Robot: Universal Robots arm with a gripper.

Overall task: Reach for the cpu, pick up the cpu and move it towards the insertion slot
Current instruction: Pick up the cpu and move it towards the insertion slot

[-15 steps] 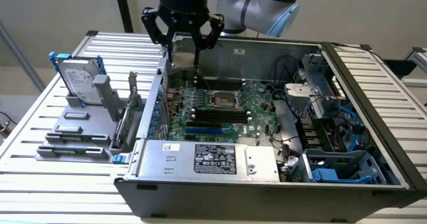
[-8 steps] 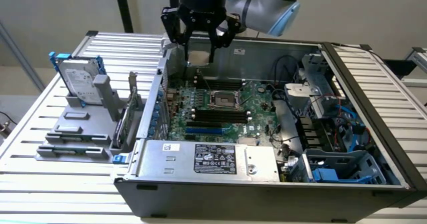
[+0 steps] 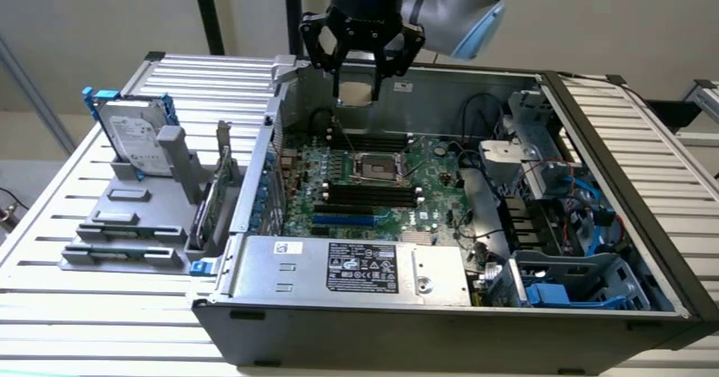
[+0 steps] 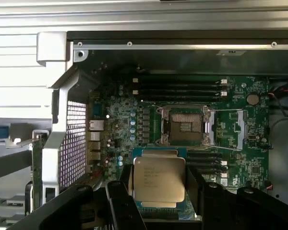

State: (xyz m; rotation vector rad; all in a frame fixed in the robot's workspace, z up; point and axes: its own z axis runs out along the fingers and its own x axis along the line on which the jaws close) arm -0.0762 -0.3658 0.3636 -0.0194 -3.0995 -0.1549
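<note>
Open PC case (image 3: 629, 225) lying on slatted counter (image 3: 67, 310), motherboard (image 3: 439, 175) exposed. Around the insertion slot (image 3: 379, 168): black memory slots (image 3: 365, 193) just beside it on the near side, more (image 4: 177, 86) on the far side in wrist view, blue card slot (image 3: 354, 220) further toward the power supply (image 3: 348, 268). Cable bundle (image 3: 477, 204) and drive cage (image 3: 528, 133) off to the exterior view's right, apart from the socket. Hard drive with blue frame (image 3: 133, 137) standing upright in a grey rack (image 3: 130, 225) outside the case, on the exterior view's left. Nothing between claw and socket (socket frame open, dark centre visible). Claw (image 3: 359, 91) hanging above the rear of the board, clamped on the cpu (image 4: 159, 179), black fingers (image 4: 117, 201) pressing its two opposite edges. Cpu held flat, metal top toward wrist camera, well above the board, offset from insertion slot (image 4: 185, 125), not over it yet.
</note>
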